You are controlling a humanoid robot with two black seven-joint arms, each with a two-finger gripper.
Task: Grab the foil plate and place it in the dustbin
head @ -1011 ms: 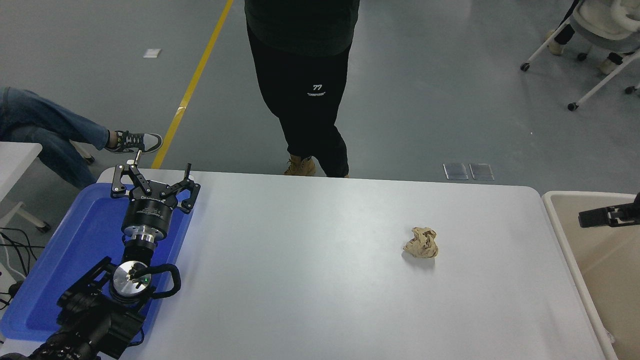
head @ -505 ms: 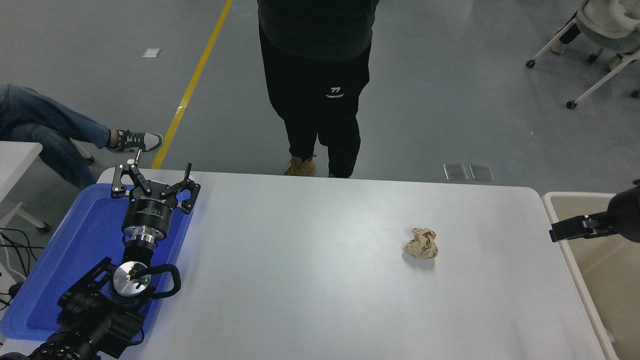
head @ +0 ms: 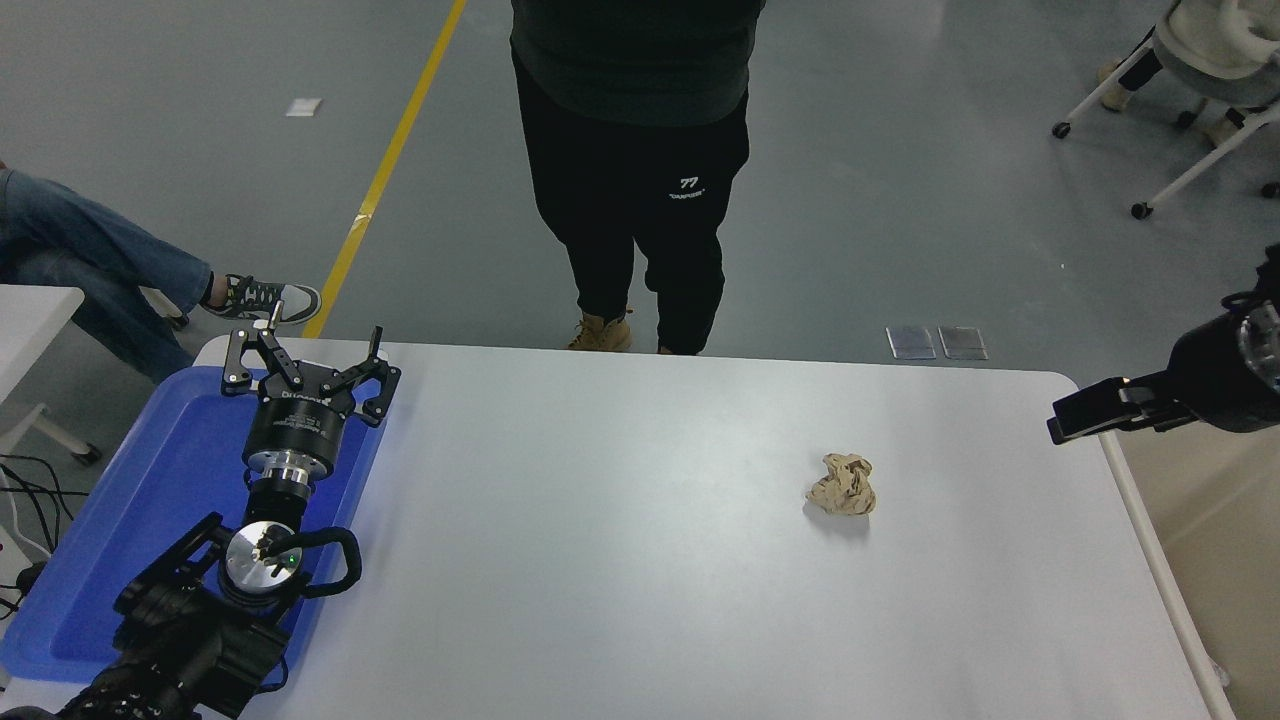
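1. Table (head: 620, 600): a white top with rounded corners filled the middle of the head view, and a crumpled tan paper ball (head: 843, 485) lay on its right half, well clear of both arms.
2. The dustbin (head: 1230, 580) stood against the table's right edge, its beige inside and pale rim running down the right side of the view. The foil plate could not be made out anywhere in the view.
3. The right gripper (head: 1070, 425) came in from the right edge. Its black tip pointed left and hung over the table's far right corner, just beside the dustbin's far end. It was well apart from the paper ball. Only one dark finger end showed, so I could not tell whether the pincer was spread or closed, and nothing could be seen in it.
4. The left gripper (head: 305, 350) sat parked at the lower left, pointing away from the camera. Its pincer was spread wide and held nothing, and it stood over the far right corner of a flat blue tray (head: 150, 500) on the table's left end.
5. Beyond the far side a person in black trousers and tan boots (head: 640, 200) stood on the grey floor. A seated person's jeans and sneaker (head: 90, 260) showed at the left edge, near a yellow floor line (head: 390, 165).
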